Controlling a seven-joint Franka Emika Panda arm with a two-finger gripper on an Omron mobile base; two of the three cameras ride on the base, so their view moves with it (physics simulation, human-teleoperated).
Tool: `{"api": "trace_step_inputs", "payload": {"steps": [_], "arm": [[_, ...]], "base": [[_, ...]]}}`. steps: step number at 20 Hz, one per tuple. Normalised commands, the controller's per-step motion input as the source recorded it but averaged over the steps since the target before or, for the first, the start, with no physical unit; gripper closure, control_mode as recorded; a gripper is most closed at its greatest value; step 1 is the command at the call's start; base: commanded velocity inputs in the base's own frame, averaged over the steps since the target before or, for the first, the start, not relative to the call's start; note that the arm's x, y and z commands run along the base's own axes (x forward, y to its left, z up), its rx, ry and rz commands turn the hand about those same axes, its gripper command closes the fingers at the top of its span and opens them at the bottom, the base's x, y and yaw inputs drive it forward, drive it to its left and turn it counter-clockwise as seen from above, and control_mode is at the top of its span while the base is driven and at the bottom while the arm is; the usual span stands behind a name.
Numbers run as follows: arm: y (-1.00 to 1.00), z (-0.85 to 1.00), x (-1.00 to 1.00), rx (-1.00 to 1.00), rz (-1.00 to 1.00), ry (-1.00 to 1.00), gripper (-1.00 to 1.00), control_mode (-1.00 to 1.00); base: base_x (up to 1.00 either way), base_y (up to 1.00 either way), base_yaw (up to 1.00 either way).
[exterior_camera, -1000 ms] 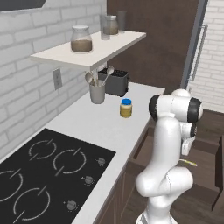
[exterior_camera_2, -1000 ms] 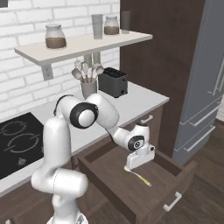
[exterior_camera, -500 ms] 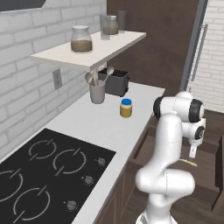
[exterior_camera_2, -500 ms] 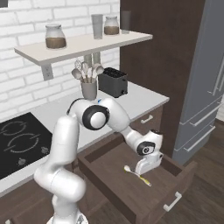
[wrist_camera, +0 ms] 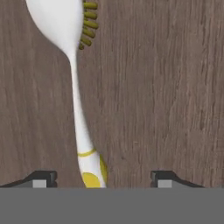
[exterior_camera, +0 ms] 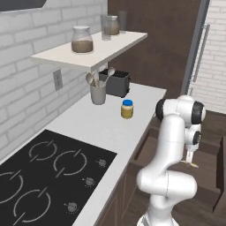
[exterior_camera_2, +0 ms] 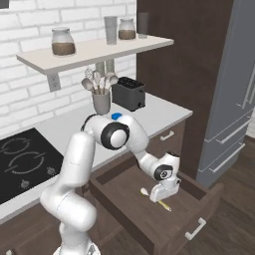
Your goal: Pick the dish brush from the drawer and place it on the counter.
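Observation:
The dish brush lies flat on the floor of the open drawer, its whitish head with yellow bristles far from the hand. My gripper is open and low over the handle's yellow-marked end, one fingertip on each side, the handle nearer the left one. From the right base view the gripper points down into the drawer with the brush under it. In the left base view the gripper hangs beside the counter, the brush's yellow end just below it.
On the counter stand a blue-lidded jar, a utensil holder and a black toaster. The cooktop lies at the near left. A shelf with jars hangs above. The fridge stands at the right.
The hand has swung along the drawer and dropped lower, ending just over the brush's handle. The brush has not moved.

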Motion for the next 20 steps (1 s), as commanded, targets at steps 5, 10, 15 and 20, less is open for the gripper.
{"api": "trace_step_inputs", "payload": {"steps": [5,10,15,20], "arm": [[-0.01,-0.80,-0.01,0.00,0.00,0.00,-1.00,-1.00],[-0.08,-0.57,-0.33,0.03,-0.01,-0.03,-1.00,-1.00],[0.00,-0.23,-0.83,0.03,0.00,-0.16,-1.00,-1.00],[0.01,-0.55,-0.49,0.00,0.00,-0.13,-1.00,-1.00]], "base": [[0.00,0.00,0.00],[0.00,0.00,0.00],[0.00,0.00,0.00],[0.00,0.00,0.00]]}}
